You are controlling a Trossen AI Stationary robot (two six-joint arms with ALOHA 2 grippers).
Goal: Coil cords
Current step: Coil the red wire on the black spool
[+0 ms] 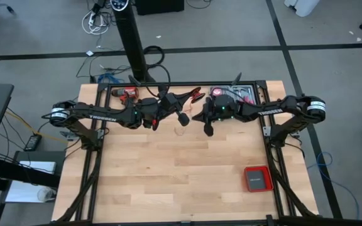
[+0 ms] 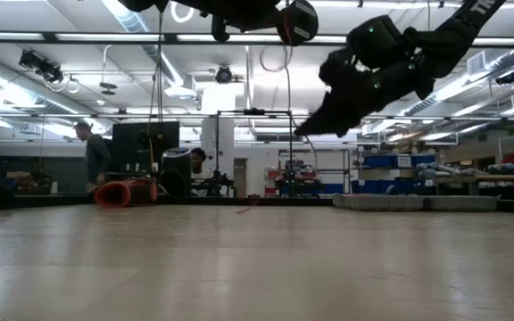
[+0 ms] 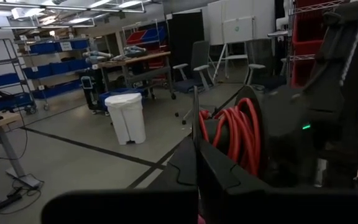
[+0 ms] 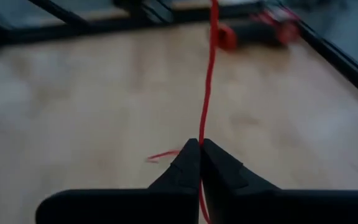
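The right gripper [image 4: 200,144] pinches the thin red cord [image 4: 207,93] above the tabletop [image 1: 187,169]. The left gripper [image 3: 196,152] is clenched too. The cord looks light and floppy; hold gently near its end.

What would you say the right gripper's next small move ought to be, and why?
Probably wind the pinched length toward the left gripper. The right gripper is shut on the red cord, which runs taut away from its tips, and a loose end trails on the table.
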